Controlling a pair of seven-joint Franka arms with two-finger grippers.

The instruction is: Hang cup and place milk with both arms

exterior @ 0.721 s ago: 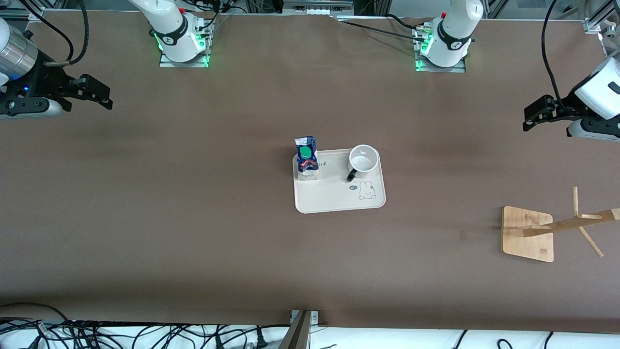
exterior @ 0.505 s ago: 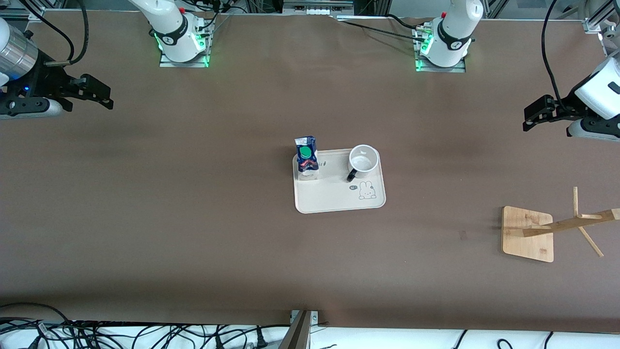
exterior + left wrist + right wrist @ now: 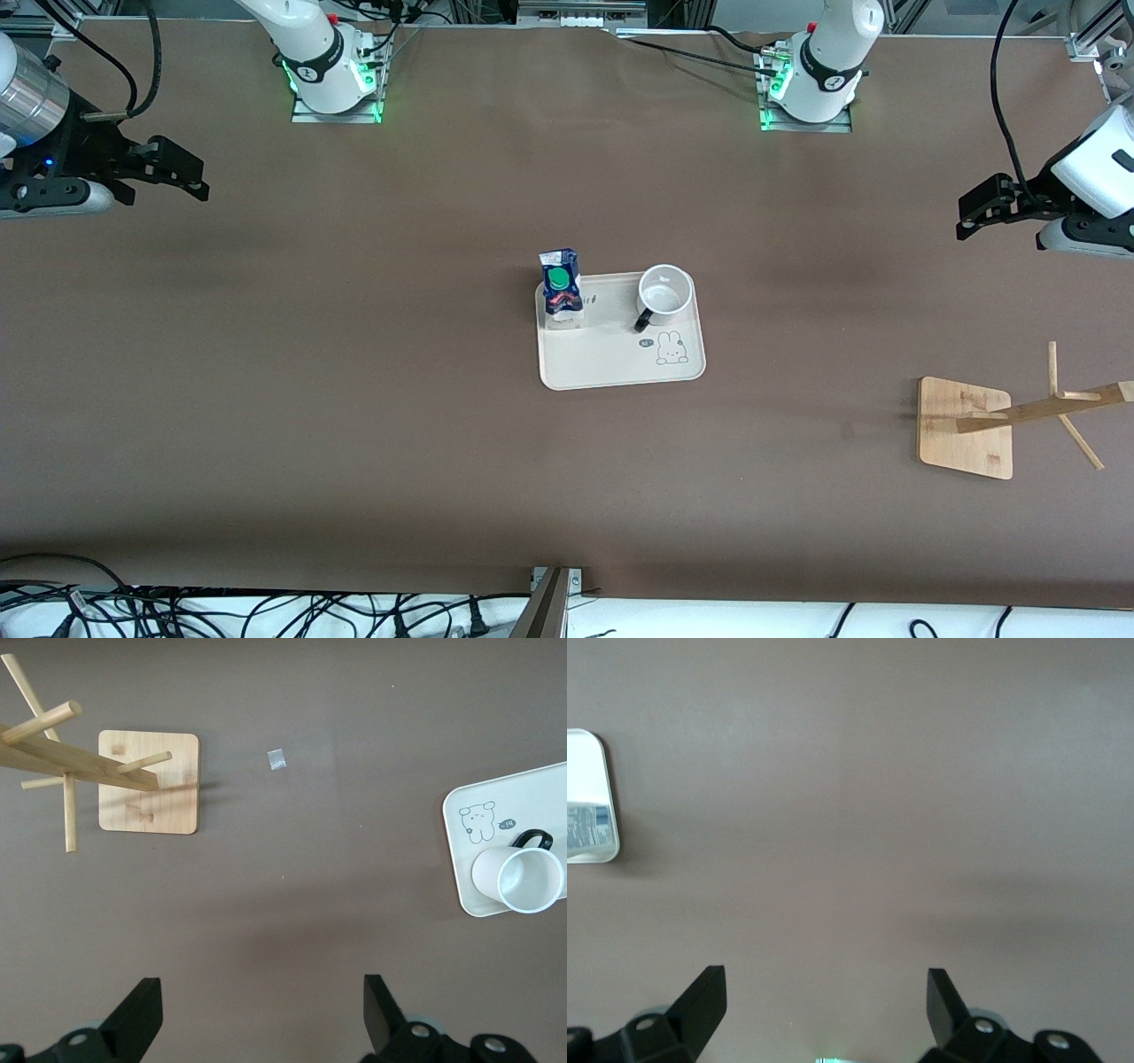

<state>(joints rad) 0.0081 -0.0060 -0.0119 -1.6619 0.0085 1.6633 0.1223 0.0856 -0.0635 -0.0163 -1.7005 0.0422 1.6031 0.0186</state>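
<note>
A cream rectangular plastic tray (image 3: 620, 372) printed with a small rabbit drawing is seen lying near the middle of a table covered in brown matte sheeting (image 3: 354, 354). On the tray, at the corner toward the right arm's end and farthest from the front camera, a small dark-blue and white gable-top milk carton (image 3: 560, 288) with a round green cap and red markings is stood upright. Beside it, at the tray's corner toward the left arm's end, a small white ceramic cup (image 3: 664, 295) with a black handle is set upright, mouth up, its handle turned toward the front camera. The carton and the cup are kept apart by a bare strip of tray.

A light wooden cup rack (image 3: 966, 427), made of a square base, a post and slanting pegs, is stood on the table toward the left arm's end, nearer to the front camera than the tray and well apart from it. A small pale scrap (image 3: 277, 760) is seen on the sheeting between rack and tray.

The left gripper (image 3: 967, 217) is held in the air over bare table at the left arm's end, its black fingers (image 3: 381, 1005) spread wide with nothing between them. The right gripper (image 3: 188, 175) is held over bare table at the right arm's end, its fingers (image 3: 943, 997) likewise spread apart and empty. Neither gripper is close to the tray.
</note>
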